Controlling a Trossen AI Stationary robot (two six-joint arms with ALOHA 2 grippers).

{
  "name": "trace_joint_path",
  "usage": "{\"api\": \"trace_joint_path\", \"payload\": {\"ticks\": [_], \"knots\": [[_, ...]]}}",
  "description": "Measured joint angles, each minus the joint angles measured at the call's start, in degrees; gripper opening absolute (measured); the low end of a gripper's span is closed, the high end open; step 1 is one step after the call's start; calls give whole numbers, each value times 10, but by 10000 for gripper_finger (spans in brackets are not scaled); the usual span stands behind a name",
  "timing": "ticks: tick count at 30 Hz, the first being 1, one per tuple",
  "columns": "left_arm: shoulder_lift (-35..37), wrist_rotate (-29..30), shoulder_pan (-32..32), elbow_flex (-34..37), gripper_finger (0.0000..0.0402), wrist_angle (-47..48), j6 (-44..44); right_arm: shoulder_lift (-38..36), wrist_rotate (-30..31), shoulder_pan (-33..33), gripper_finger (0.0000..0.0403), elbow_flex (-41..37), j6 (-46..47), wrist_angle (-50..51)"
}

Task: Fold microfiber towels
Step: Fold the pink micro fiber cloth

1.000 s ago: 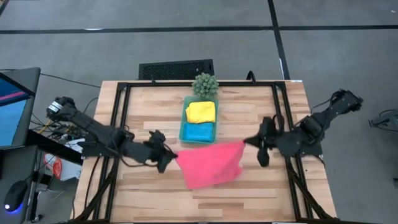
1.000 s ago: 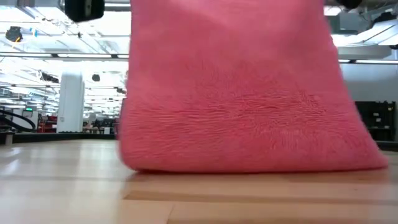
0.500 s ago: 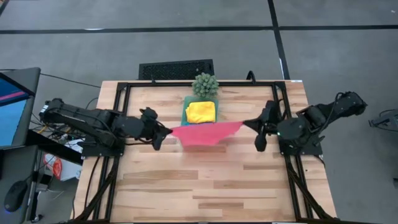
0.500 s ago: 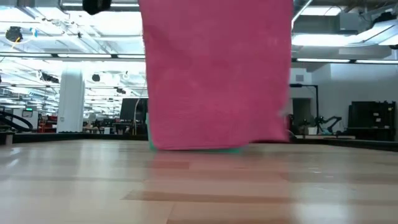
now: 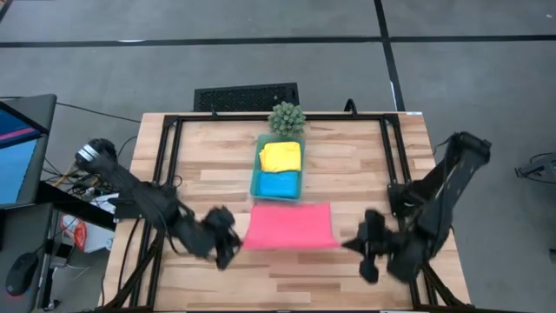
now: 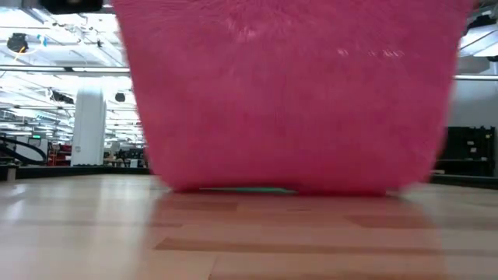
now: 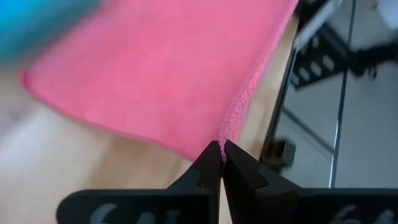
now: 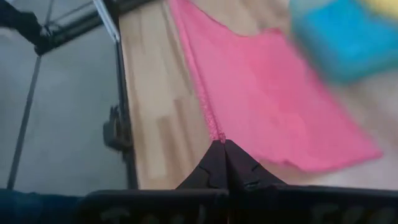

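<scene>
Two dark, jointed arms, each ending in slim black wedge-shaped fingers (image 7: 208,167).

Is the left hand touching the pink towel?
Touching. The left wrist view shows the left hand pinched shut on the pink towel at its hemmed corner.
</scene>
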State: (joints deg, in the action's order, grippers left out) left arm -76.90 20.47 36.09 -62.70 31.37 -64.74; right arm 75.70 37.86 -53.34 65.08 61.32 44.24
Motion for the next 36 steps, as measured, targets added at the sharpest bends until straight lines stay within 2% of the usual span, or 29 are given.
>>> {"api": "trace_joint_path", "payload": {"ticks": [3,8,11,15,23,36], "knots": [[-58,-19,33,0,0,-38,-34,68,-2,-35,2,0,76,-26],[-133,-50,64,0,0,-111,-75,154,-9,-70,2,0,148,-98],[-160,-50,64,0,0,-125,-75,182,-19,-68,4,0,189,-98],[-171,-48,48,0,0,-99,-75,192,-55,-40,4,0,199,-66],[-164,-35,1,1,0,-52,-14,187,-85,43,5,0,126,14],[-167,-18,-38,1,0,10,41,189,-134,131,6,0,17,34]]}}
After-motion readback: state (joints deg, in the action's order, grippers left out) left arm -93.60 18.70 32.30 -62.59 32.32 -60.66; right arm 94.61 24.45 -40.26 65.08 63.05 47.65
